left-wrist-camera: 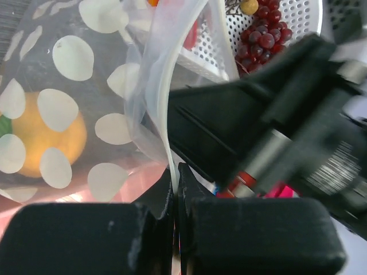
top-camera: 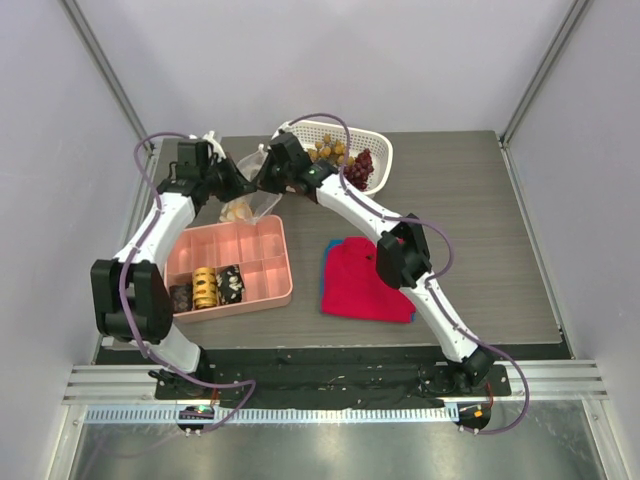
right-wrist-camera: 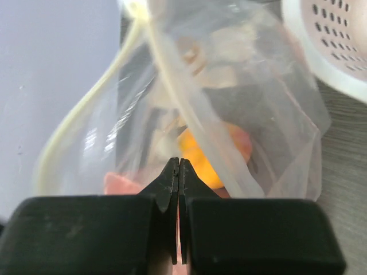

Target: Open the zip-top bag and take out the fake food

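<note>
Left gripper (left-wrist-camera: 176,192): my jaws were pressed shut on the bag's (top-camera: 258,195) zip strip. Right gripper (right-wrist-camera: 179,172): jaws pinched its clear film. The bag hung between both, beside the basket (top-camera: 386,150), over the tray's (top-camera: 287,260) far edge. An orange fruit (left-wrist-camera: 46,143) lay inside.

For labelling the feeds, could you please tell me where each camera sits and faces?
Top external: above and behind, looking down on the table; left arm and right arm reach the zip-top bag.
Left wrist: on that arm, facing along the left gripper, shut on the bag; right arm crosses.
Right wrist: on that arm, facing along the right gripper into the bag.
All share the bag and white basket.
</note>
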Controlling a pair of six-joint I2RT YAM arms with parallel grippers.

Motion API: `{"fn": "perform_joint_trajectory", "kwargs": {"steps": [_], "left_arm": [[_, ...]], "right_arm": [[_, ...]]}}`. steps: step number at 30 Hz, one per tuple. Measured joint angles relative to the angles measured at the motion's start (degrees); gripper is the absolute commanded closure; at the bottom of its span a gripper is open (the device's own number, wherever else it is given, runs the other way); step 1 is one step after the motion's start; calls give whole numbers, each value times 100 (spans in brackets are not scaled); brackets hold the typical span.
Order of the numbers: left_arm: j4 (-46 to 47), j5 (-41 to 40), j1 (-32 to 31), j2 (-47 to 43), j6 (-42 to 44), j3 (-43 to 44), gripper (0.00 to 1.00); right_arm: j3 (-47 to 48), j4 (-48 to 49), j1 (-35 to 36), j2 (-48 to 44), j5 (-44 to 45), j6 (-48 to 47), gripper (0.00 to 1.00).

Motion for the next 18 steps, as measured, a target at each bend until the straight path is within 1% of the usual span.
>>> {"fn": "perform_joint_trajectory", "kwargs": {"steps": [7,13,15,17,18], "left_arm": [[214,70,-26,-92,-94,-57,100],[448,153,-85,-151,-103,-188,100],[481,236,-87,-225,-48,-260,100],[494,402,-103,-247,42,-271,100],[514,498,-107,-247,68,-269,100]], "right_arm": [[37,133,-42,468,-9,302,99],[15,219,-96,540,-85,1005,99],[-94,420,-138,527,-184,1252,99],[-210,588,-160,527,-289,1329,99],[-247,625,-160,529,-345,1331,97]]}}
